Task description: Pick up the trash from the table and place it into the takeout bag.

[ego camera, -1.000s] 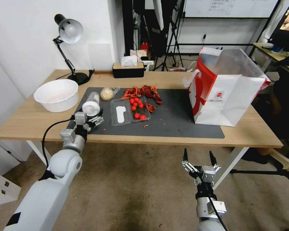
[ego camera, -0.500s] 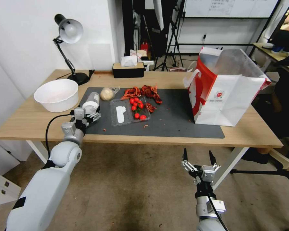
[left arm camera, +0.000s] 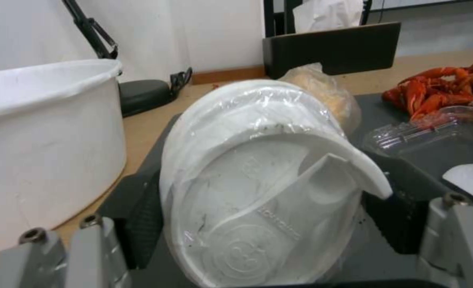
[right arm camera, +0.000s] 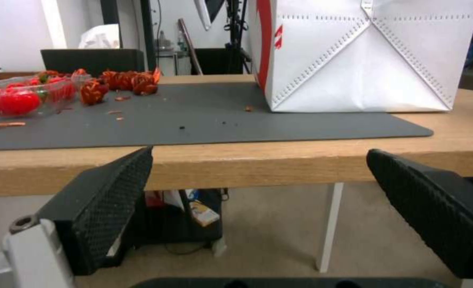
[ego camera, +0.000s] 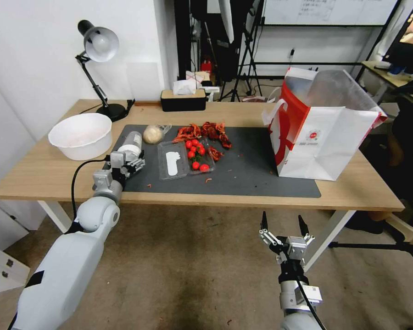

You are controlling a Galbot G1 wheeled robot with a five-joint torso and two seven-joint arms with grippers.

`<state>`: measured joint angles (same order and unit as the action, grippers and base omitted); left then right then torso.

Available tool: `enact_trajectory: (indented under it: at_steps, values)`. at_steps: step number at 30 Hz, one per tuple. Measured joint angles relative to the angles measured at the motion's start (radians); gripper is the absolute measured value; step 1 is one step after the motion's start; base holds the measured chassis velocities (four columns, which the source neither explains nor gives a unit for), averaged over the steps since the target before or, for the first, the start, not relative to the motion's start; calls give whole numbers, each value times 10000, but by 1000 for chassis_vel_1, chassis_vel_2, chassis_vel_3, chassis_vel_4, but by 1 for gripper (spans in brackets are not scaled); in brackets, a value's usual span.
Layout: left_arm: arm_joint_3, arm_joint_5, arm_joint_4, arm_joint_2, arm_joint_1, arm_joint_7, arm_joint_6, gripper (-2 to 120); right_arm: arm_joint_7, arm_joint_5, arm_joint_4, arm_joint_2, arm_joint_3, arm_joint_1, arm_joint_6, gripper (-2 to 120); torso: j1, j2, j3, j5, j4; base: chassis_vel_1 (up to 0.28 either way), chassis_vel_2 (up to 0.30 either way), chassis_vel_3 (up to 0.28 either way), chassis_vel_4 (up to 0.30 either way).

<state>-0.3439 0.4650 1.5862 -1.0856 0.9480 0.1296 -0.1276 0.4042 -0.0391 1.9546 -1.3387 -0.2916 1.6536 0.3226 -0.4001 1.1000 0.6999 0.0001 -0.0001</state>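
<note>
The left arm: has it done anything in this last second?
Yes. The left gripper has pushed forward over the table until its fingers sit on either side of the lying white-lidded cup, not visibly clamped. The cup, the takeout bag and the right gripper, open below the table edge, stayed put.

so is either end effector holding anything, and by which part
The left end effector straddles the lid end of the lying clear white-lidded cup; a firm hold cannot be told. The right end effector holds nothing.

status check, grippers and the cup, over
Left gripper at the lidded cup, fingers either side, not clamped. Right gripper open, parked below the table. Bag open; path looks clear.
</note>
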Motion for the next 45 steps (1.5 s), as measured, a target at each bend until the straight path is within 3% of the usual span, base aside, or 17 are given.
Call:
enact_trajectory:
  at_steps: [6,14,17,18,21,25,27,29,32,35,45]
  values:
    - [3,-43,151,20,182,-388,307,72,0,7,-14,-25,27,-5,1,100,0,1,0,-2,2,0,0,0,0]
    - [131,211,552,188,-65,-1408,1046,72,-1,14,-14,-35,27,31,20,100,0,1,1,-2,2,0,0,0,0]
    - [494,735,697,415,-671,-2242,1399,72,0,19,-14,-45,24,35,24,100,0,1,1,-1,0,0,0,0,0]
    - [494,735,697,415,-671,-2242,1399,72,0,19,-14,-45,24,35,24,100,0,1,1,-1,0,0,0,0,0]
    - [1406,1709,610,859,-1799,-3448,1817,71,0,24,-14,-45,11,30,24,100,0,1,1,-1,-1,0,0,0,0]
    - [2200,2187,344,1102,-2688,-3977,2023,71,3,26,-14,-45,-6,29,25,100,1,1,1,0,0,0,0,0,0]
    - [3044,2595,79,1194,-3587,-4208,2077,71,7,27,-13,-48,-25,31,24,100,0,0,2,-1,2,0,0,0,0]
    - [3416,2700,-55,1191,-3992,-4284,2101,71,9,28,-13,-50,-33,31,23,100,0,0,2,-3,4,0,0,0,0]
    - [4593,3116,-505,967,-5301,-4373,2137,71,14,33,-13,-73,-49,17,15,100,0,0,2,-3,-1,0,0,0,0]
    - [5097,3293,-730,761,-5900,-4372,2136,71,16,34,-13,-79,-58,9,5,100,-1,0,1,3,1,0,0,0,0]
    - [7076,3775,-2314,-819,-8512,-4318,2091,71,32,43,-12,-99,-88,-26,-21,100,1,0,2,3,-1,0,0,0,0]
